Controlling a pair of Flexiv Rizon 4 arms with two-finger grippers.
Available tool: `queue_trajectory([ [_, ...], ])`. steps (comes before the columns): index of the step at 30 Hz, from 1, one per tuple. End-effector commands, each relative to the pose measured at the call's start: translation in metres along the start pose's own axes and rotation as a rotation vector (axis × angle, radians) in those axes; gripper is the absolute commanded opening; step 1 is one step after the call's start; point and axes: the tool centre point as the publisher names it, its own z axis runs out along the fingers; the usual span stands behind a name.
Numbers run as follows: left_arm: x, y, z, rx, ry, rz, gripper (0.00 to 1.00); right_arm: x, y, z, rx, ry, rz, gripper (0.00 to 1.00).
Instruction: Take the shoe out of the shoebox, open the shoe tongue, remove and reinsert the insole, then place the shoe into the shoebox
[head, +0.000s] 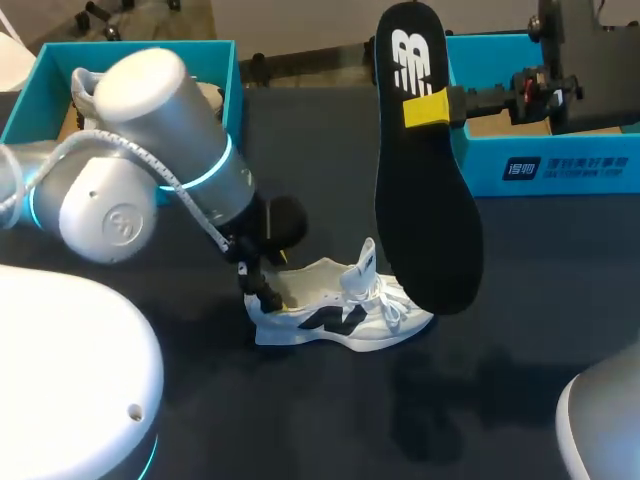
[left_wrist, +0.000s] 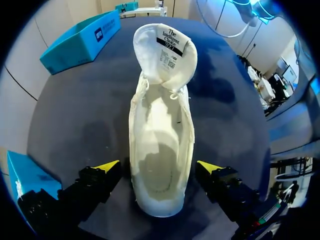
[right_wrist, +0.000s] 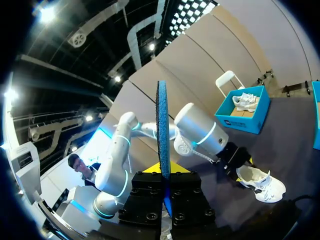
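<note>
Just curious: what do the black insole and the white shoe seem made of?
The insole: probably foam, matte black face; it is thin, blue-edged in the right wrist view. The shoe: seemingly matte white fabric or synthetic leather; soft folded-back tongue, cloth-like lining.

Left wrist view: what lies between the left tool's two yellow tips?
In that view, the heel of the white shoe; the left tool is open, a gap at each tip.

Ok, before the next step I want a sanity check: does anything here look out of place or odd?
Nothing stands out. The shoe sits upright on the table, tongue lifted; the insole hangs clamped in the right gripper, as the task expects. The left gripper is open around the heel.
</note>
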Motion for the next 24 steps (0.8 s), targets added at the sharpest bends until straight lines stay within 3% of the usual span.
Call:
queue_trajectory([
  [1,0.002,-0.002,-0.009,-0.100,-0.014,0.002,1.00,-0.001,0.002,0.004,0.002,-0.001,0.002,0.00],
  [12,-0.001,-0.007,-0.019,-0.106,-0.032,0.016,1.00,-0.001,0.002,0.004,0.002,-0.001,0.002,0.00],
  [24,-0.018,-0.022,-0.024,-0.089,-0.076,0.030,1.00,-0.001,0.002,0.004,0.002,-0.001,0.002,0.00],
])
